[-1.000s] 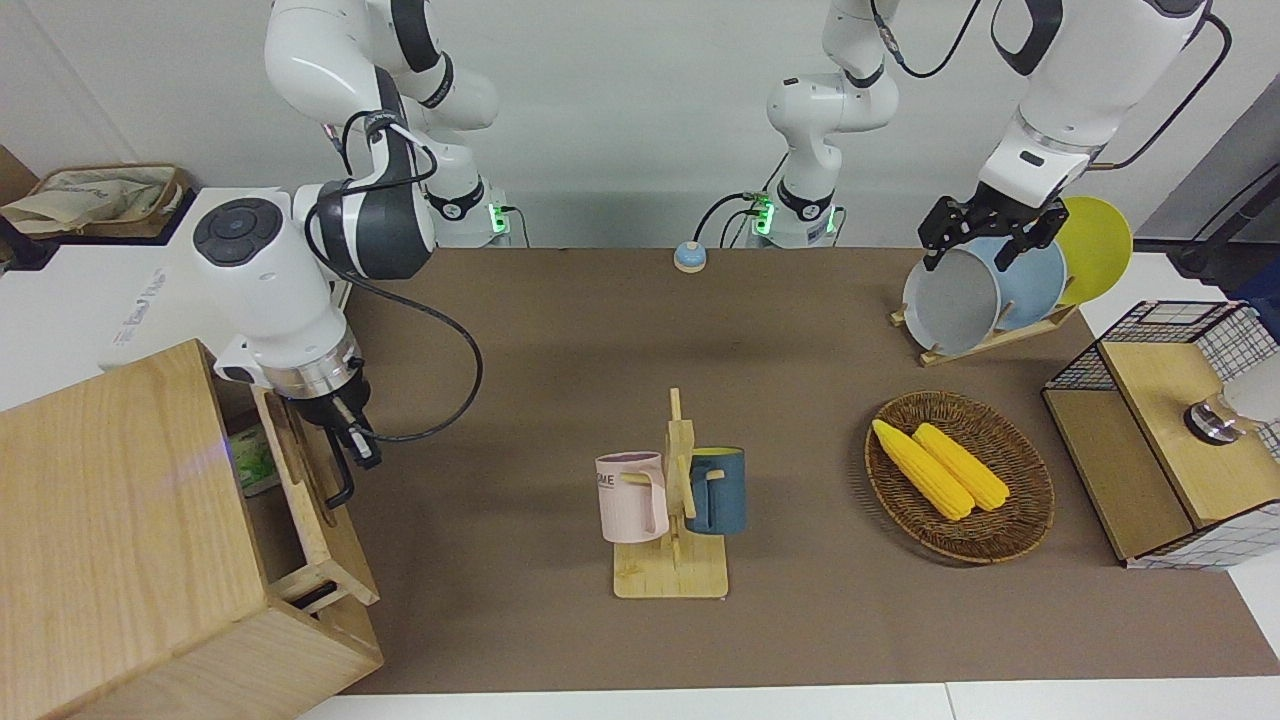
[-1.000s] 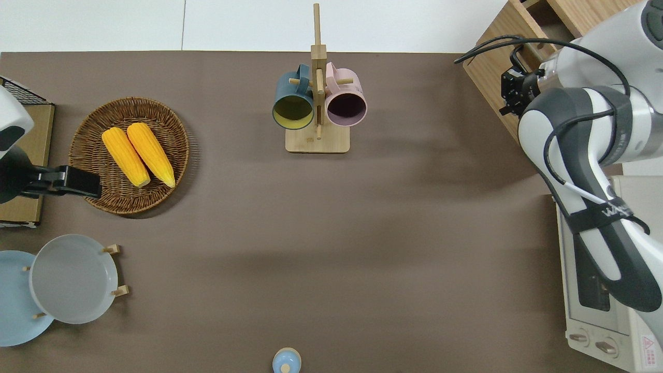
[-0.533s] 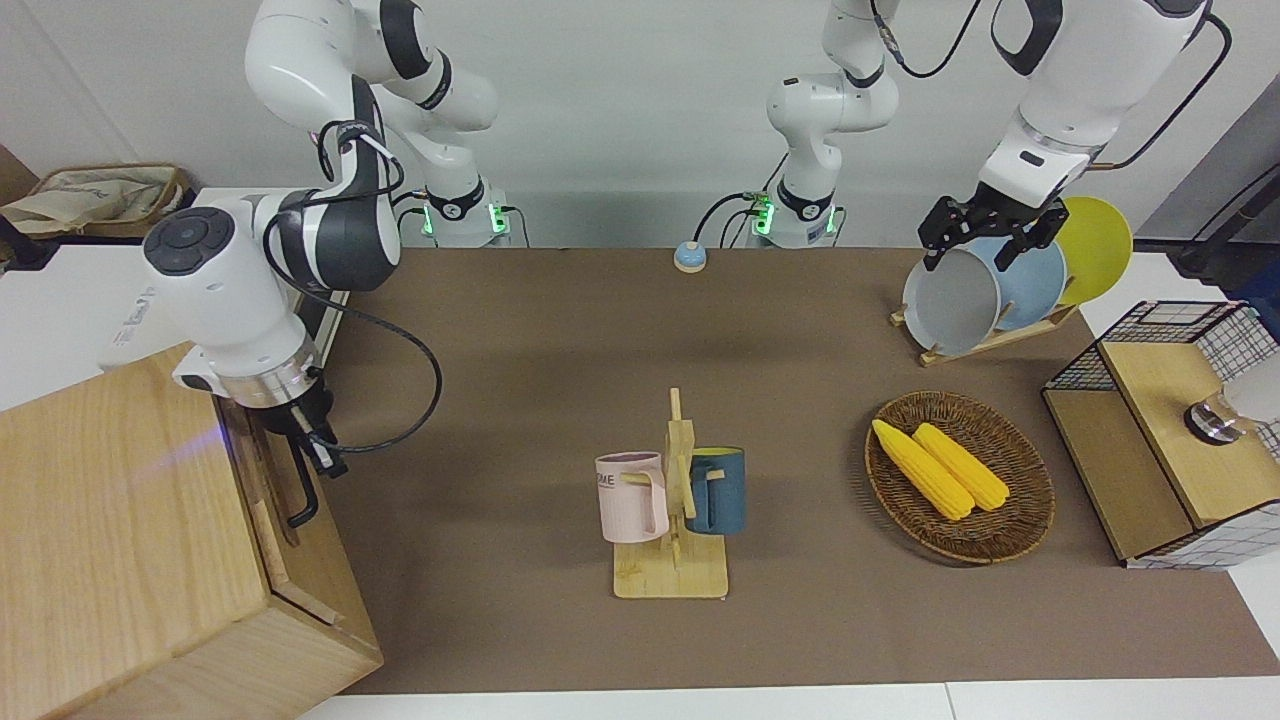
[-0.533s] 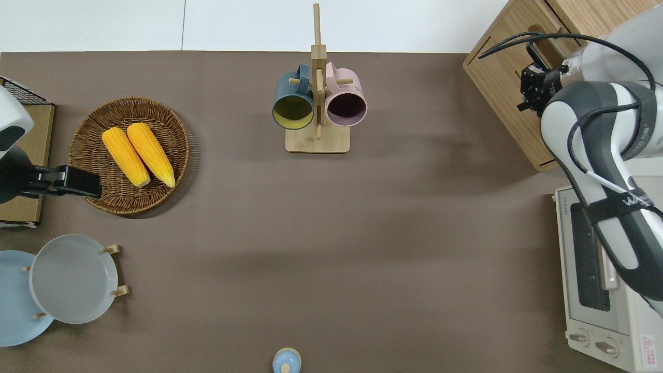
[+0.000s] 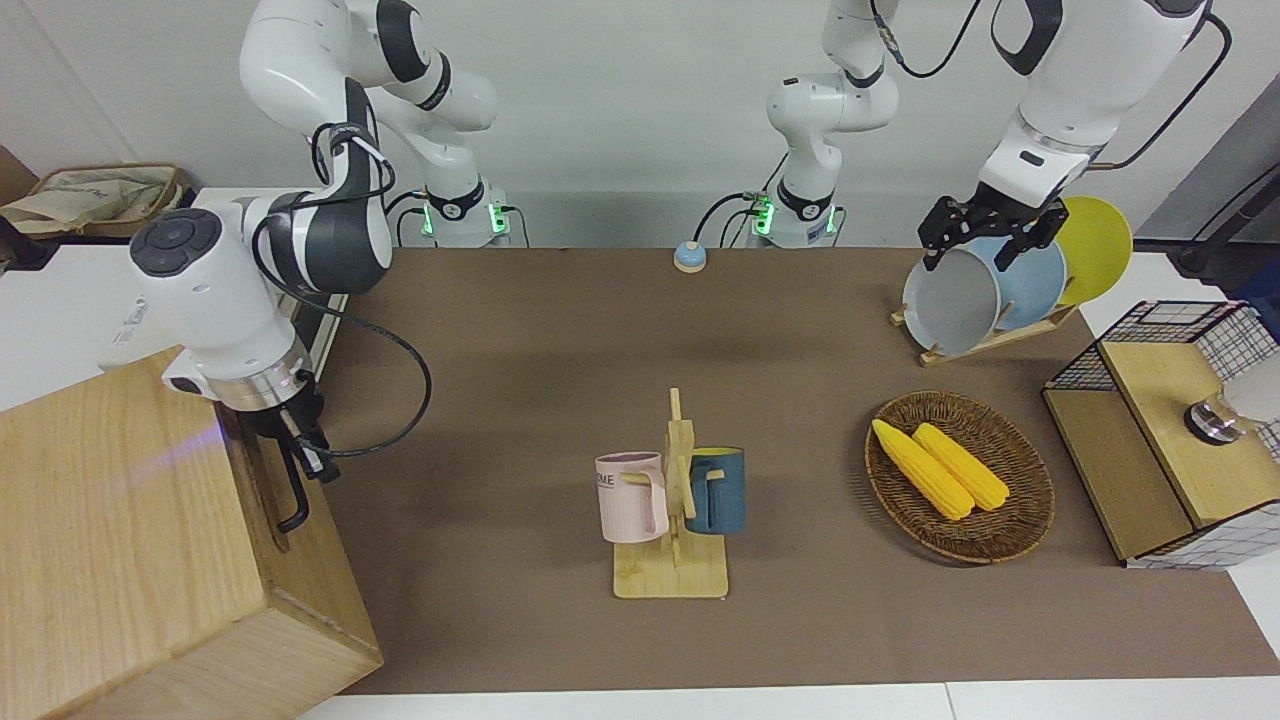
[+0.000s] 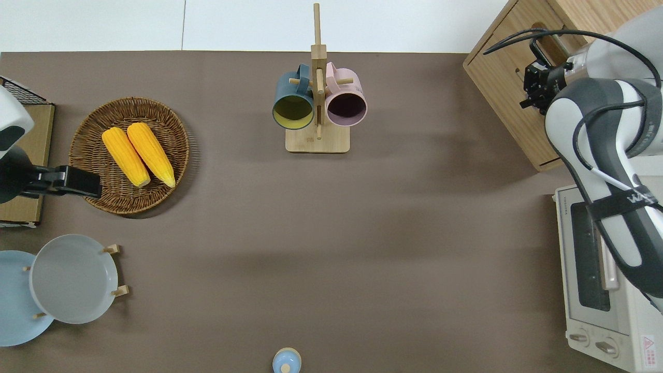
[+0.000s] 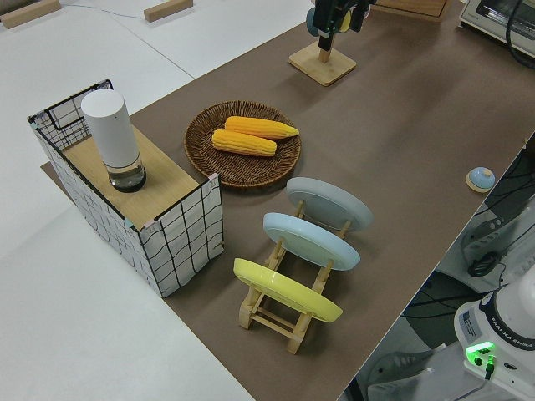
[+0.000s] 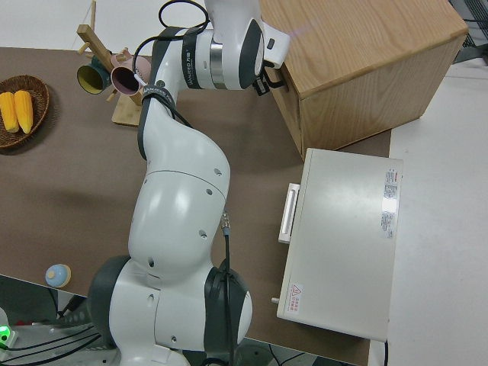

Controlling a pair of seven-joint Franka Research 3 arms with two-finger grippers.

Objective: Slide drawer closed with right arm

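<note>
**Drawer flush in box, right gripper at handle**

Right gripper (image 5: 300,450) at the drawer (image 5: 285,470) front, against the black loop handle (image 5: 297,495); whether fingers grip the handle or only press on it: cannot tell. Drawer pushed in, front level with the face of the wooden box (image 5: 120,540), at the right arm's end of the table. Right arm (image 5: 230,290) bent over the box edge, black cable looping from wrist. Violet-blue glow on box top beside the wrist.

Writing: "OME" legible on the pink mug (image 5: 632,497), rest hidden by the rack (image 5: 675,525). Partial white lettering on the dark band of the right arm in overhead view, unreadable. Red warning sticker on the oven (image 6: 606,290) corner, text too small. "FRANKA" readable on the arm base in left side view.

Surface: brown mat (image 6: 331,233) over white table. Toward the left arm's end from the gripper: mug rack with pink and blue mug (image 5: 718,490), wicker basket (image 5: 1010,540) with two corn cobs (image 5: 940,468), plate rack (image 5: 985,335), mesh box (image 5: 1170,440). Plain pale wall past the arm bases. Left gripper (image 5: 988,232) parked, fingers apart.
</note>
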